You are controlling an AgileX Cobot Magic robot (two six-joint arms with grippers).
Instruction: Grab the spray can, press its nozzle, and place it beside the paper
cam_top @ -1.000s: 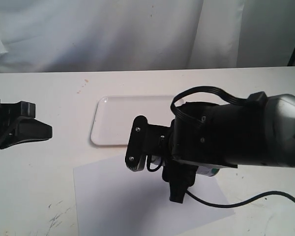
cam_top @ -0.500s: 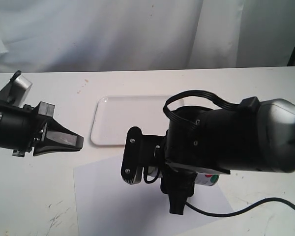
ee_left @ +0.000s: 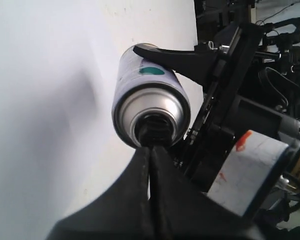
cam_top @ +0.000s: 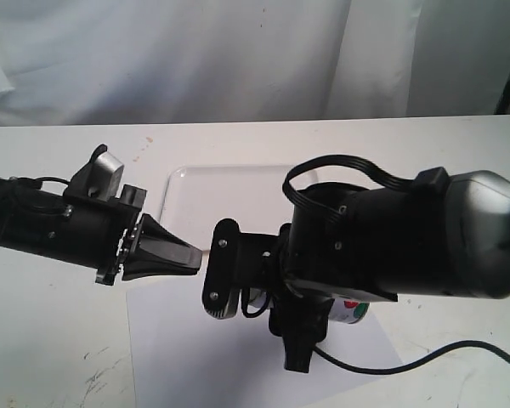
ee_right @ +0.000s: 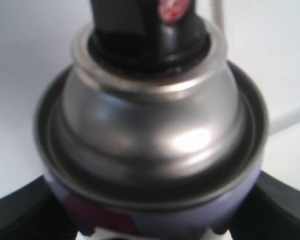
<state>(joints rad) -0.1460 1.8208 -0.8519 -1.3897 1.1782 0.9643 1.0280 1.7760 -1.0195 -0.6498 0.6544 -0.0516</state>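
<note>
Fingers (ee_right: pixel 17 215) of my R gripper (cam_top: pixel 259 302) squeeze the spray can (ee_left: pixel 150 97) from both sides, up over the paper (cam_top: pixel 195 357), so its nozzle (ee_left: pixel 157 131) faces my L gripper (ee_left: pixel 150 152). L fingers are pinched together w/ nothing between them, tips right at the nozzle, ready to push.

Glossy metal-domed spray can (ee_right: pixel 150 130), matt black plastic nozzle (ee_left: pixel 157 131), smooth white paper (cam_top: pixel 187 340)

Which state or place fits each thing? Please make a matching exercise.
1. small metal spray can with dotted white label
2. black left end effector
3. white raised-rim rectangular tray
4. large flat white paper sheet

a. flat under both arms
b. shut, tips at black nozzle
c. clamped in right end effector
d. beyond the paper

Pairs: 1-c, 2-b, 3-d, 4-a
</note>
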